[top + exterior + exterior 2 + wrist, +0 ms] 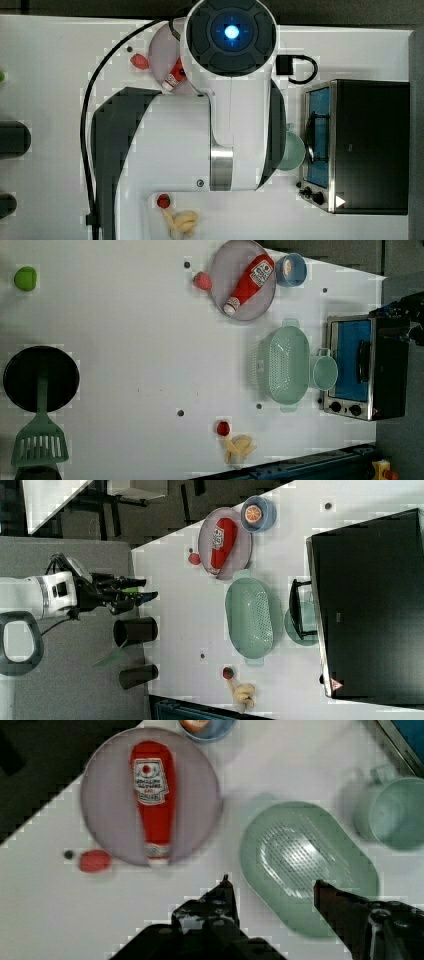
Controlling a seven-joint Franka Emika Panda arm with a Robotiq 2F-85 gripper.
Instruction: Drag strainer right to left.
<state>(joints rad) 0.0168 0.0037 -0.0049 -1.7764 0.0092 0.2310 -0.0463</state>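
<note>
Table (125, 340) spreads white across the left view, where nothing covers it, while in the top view the arm (200, 140) hides the middle of it. The oven (370, 605), dark with a blue window, stands at the right edge of the right view; in the left view its knobs show along the lower end. The gripper points straight down, high above the middle of the table, on the right view's left, well apart from everything else.

The strainer (285, 365) lies flat on the table just beside the oven, its long side toward it, with the cup (325, 372) between the two. The top view hides the strainer under the arm and leaves a slice of the cup. The plate (242, 280) carries a ketchup bottle (248, 282) lying on its side, near the strainer's end tab. A blue bowl (291, 270) sits beside the plate.

The gripper (272, 890) hangs over the strainer's edge in the wrist view, fingers spread apart and holding nothing.
</note>
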